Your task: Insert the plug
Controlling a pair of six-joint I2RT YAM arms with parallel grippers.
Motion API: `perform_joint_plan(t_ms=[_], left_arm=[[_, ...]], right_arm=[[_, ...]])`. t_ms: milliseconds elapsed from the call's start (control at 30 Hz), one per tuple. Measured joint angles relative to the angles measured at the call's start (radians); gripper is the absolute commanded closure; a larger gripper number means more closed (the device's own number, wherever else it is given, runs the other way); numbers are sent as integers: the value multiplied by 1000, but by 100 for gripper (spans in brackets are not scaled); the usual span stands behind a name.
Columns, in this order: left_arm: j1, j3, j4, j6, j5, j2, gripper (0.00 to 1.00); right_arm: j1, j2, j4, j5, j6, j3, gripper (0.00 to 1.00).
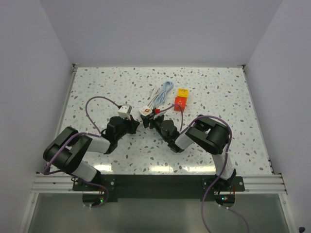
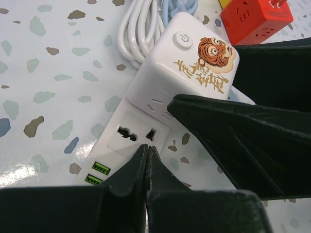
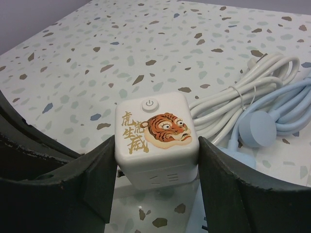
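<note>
White tiger cube (image 3: 155,141) tight between right fingers (image 3: 92,170), coiled cables (image 3: 243,104) just beside; grip of left fingers (image 2: 233,136) unclear.

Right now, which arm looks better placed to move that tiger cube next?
Probably right: the right end effector clamps the tiger cube, while the left end effector looks shut, short of it.

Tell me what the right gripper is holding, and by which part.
The right gripper holds the white cube with the tiger picture. Its two fingers press on opposite side faces, and the face with the tiger and the button is uncovered.
</note>
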Motion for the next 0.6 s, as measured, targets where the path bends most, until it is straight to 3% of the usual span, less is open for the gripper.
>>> perform_joint_plan(t_ms=[600], left_arm=[[6, 0, 0, 0, 12, 0, 100]], right_arm=[[0, -3, 2, 0, 19, -6, 91]])
